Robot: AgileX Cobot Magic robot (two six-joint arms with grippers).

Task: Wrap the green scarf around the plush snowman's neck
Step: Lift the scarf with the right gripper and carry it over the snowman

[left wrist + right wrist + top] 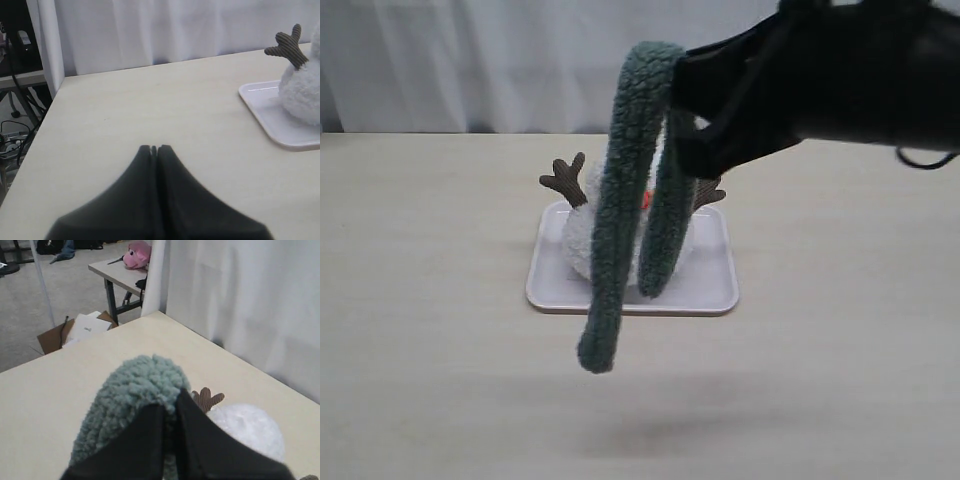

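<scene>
Exterior view: pale wooden table [420,400], white curtain [470,60] behind it. Black right arm comes in from the upper right. The right gripper [682,105] is clamped tight on the green scarf [620,200], pinching it just beside its fold, up in the air above the tray.

Scarf is bent double over the top, both strands hanging. Long axis roughly vertical, both rounded ends point down. Longer strand is on the left, its tip low in front of the tray's near edge; shorter strand ends over the tray. Both hang between camera and snowman; can't tell if they touch it.

White tray [710,290] lies flat mid-table. Snowman [578,240] stands upright on it, mostly covered by the strands, neck hidden. One brown twig arm [565,180] sticks out left, bit of orange nose [646,200] shows between the strands.

Right wrist view: scarf fold bulges past the pressed-together fingers [150,440].

Left wrist view: left gripper [154,148] well up over bare table, well apart from the tray, jaws closed together, nothing between them.
</scene>
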